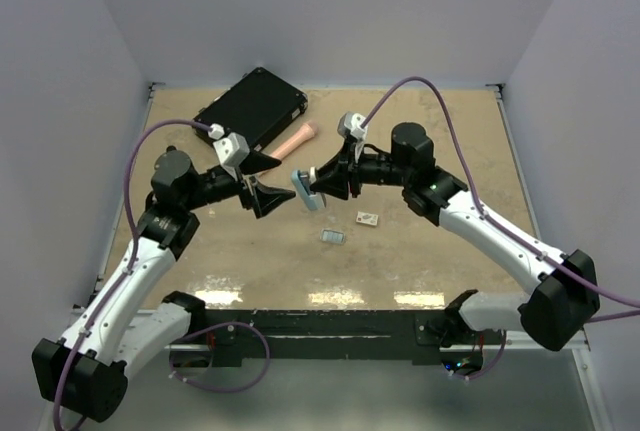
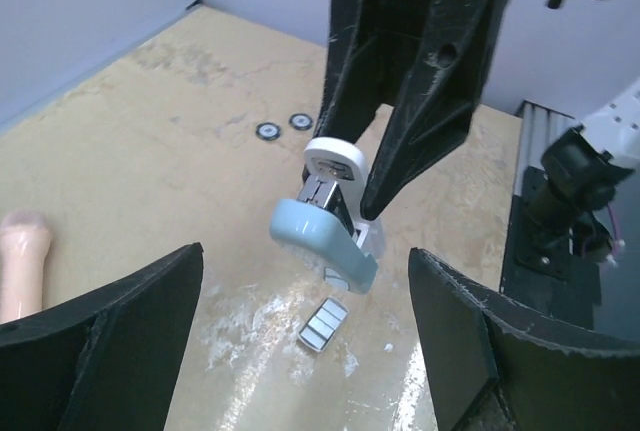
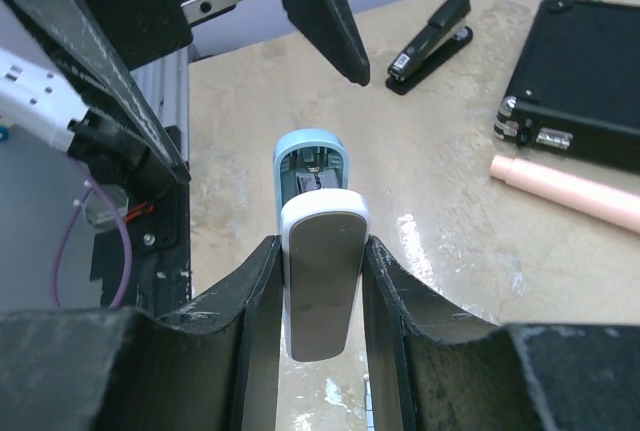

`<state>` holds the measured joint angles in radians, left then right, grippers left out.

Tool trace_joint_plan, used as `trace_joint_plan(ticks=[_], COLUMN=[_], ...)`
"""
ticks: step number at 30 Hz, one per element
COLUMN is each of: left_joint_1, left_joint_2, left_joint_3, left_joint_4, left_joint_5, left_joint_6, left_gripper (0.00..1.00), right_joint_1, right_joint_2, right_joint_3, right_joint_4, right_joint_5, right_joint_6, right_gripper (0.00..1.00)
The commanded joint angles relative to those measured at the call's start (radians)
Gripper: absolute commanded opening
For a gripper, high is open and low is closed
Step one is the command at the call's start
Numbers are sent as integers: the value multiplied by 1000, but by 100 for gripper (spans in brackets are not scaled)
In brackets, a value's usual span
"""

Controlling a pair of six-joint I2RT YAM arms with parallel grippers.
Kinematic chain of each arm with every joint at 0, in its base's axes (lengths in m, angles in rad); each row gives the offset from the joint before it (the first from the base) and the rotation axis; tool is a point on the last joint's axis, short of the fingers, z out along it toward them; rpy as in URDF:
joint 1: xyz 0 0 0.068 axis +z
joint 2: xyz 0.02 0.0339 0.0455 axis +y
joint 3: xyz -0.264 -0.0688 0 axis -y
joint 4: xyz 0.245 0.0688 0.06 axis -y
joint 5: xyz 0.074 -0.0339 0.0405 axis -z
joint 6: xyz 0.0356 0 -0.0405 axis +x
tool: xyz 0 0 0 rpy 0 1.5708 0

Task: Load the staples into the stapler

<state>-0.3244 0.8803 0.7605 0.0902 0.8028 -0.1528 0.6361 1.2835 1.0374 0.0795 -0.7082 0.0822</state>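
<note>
My right gripper (image 1: 318,189) is shut on the light blue stapler (image 1: 306,191), holding it above the table. In the right wrist view its fingers (image 3: 250,301) clamp the white-and-grey body (image 3: 321,281), and the blue half (image 3: 312,156) is swung out beyond, showing its inside. My left gripper (image 1: 268,197) stands open just left of the stapler, with nothing between its jaws. The left wrist view shows the stapler (image 2: 322,241) hanging ahead of my open fingers (image 2: 110,341). The staples (image 2: 323,325), a small grey ribbed block, lie on the table below it, also seen in the top view (image 1: 333,237).
A black case (image 1: 250,108) and a pink cylinder (image 1: 292,141) lie at the back left. A black stapler (image 3: 430,41) rests near the case. Two small black rings (image 2: 283,126) lie farther off. A small pale piece (image 1: 367,218) sits right of the staples.
</note>
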Motion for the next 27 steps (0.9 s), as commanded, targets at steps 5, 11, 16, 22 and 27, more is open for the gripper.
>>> trace_joint_plan(ticks=[5,11,16,22,27], left_joint_1=[4,-1,-5,-7,-7], left_joint_2=[66,115,140,146,155], left_joint_3=[91,13,-4,-19,-39], left_joint_4=[127,452,580,579,597], left_joint_5=[331,380,371,348,319], left_joint_6=[30,-213,-291,-287,-303], left_gripper=[87,78,65,62,62], right_joint_1=[11,25,27,28,28], right_joint_2=[-85,-96,-87,-107,-105], right_joint_3=[3,-11,-8,-33,-39], right_joint_4=[3,65,83,156,175], right_joint_5=[-114,-119,-111,-62,-56], right_joint_6=[-148,-141,-134,-98,-90], right_gripper=[0,0,0,0,0])
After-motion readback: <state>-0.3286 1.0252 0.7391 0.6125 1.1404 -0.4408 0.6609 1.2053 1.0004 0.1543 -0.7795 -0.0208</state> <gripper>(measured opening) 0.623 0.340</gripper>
